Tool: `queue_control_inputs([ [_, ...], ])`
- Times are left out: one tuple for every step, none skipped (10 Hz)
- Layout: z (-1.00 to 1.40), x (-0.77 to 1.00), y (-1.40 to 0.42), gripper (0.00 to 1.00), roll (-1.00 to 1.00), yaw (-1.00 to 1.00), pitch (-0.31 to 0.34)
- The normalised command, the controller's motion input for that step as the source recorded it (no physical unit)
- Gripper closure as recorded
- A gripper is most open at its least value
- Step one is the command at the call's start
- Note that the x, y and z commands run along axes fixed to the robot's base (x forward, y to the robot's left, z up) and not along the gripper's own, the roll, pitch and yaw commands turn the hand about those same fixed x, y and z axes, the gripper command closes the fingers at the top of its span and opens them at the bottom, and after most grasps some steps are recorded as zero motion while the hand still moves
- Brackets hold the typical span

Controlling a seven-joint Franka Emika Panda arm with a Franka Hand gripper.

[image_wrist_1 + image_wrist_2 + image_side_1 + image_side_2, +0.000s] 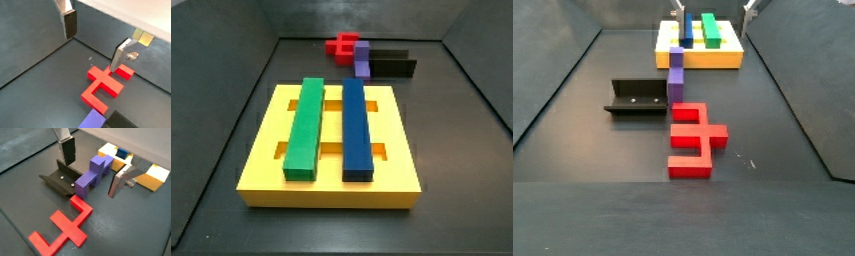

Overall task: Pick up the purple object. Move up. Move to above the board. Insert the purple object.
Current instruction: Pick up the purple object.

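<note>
Purple object (92,175) is seen lying on the floor against the fixture (61,180), one end close to the board (331,185), so the pickup is judged pending, and the gripper (93,168), jaws apart and empty, must be lowered around it.

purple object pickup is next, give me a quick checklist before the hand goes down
1. Hand open and empty: ok; the fingers stand apart with nothing gripped.
2. Hand lined up over the purple object: not yet; the block lies off to one side.
3. Room for a finger beside the fixture: cannot tell; the block sits close against it.
4. Red piece out of the way: cannot tell; its end lies near the block's end.
5. Board has a free slot: cannot tell; the green bar and the blue bar already sit in it.
</note>
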Motion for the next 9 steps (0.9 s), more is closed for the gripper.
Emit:
queue_control_inputs([
  [-0.01, 0.26, 0.00, 0.00, -0.16, -0.87, -0.010],
  [0.00, 0.33, 0.00, 0.00, -0.14, -0.78, 0.000],
  [0.00, 0.37, -0.13, 0.00, -0.11, -0.70, 0.000],
  [-0.06, 0.32, -0.20, 0.00, -0.07, -0.71, 0.014],
  [-0.13, 0.28, -0.22, 0.00, -0.03, -0.74, 0.000],
  [-0.17, 0.34, -0.23, 0.00, -0.01, -0.69, 0.001],
  [-0.21, 0.29, -0.23, 0.00, 0.00, -0.73, 0.000],
  [-0.14, 0.38, -0.24, 0.00, -0.02, -0.64, 0.000],
  [-0.05, 0.37, -0.23, 0.00, -0.06, -0.66, 0.000],
])
